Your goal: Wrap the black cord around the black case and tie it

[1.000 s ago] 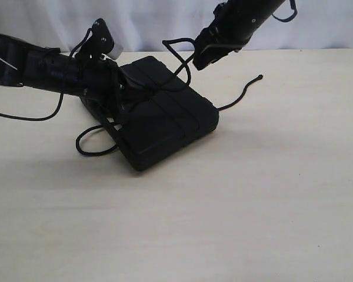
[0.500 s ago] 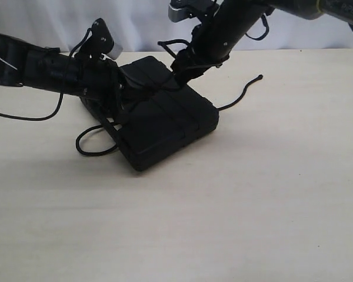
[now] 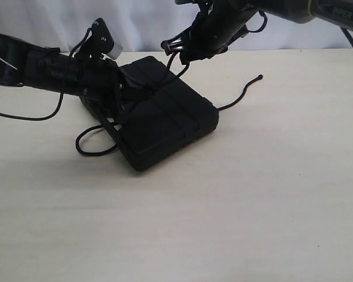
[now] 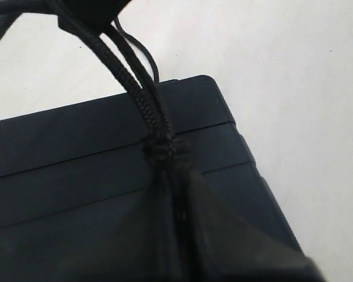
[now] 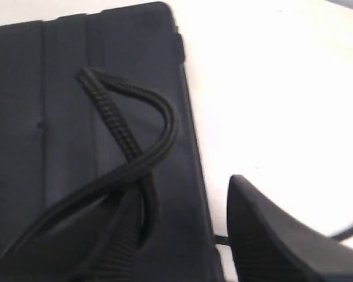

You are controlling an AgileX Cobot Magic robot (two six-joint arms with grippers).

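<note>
Exterior view: left gripper (image 3: 119,97) hard to separate from black case (image 3: 165,123), black on black. Case at back of table (image 3: 270,194), left of centre. Black cord (image 3: 88,150) loops at case's 8 o'clock, knobbed tail (image 3: 250,87) at 2 o'clock. Right gripper (image 3: 182,51) no higher over case's 12 o'clock corner than half second ago, strand at its fingers.

Left wrist view: fingers (image 4: 194,223) blurred, pressed together, pinching cord at knot (image 4: 159,147).

Right wrist view: jaws spread; cord lies against one finger (image 5: 120,235); hooked or not, cannot tell.
</note>
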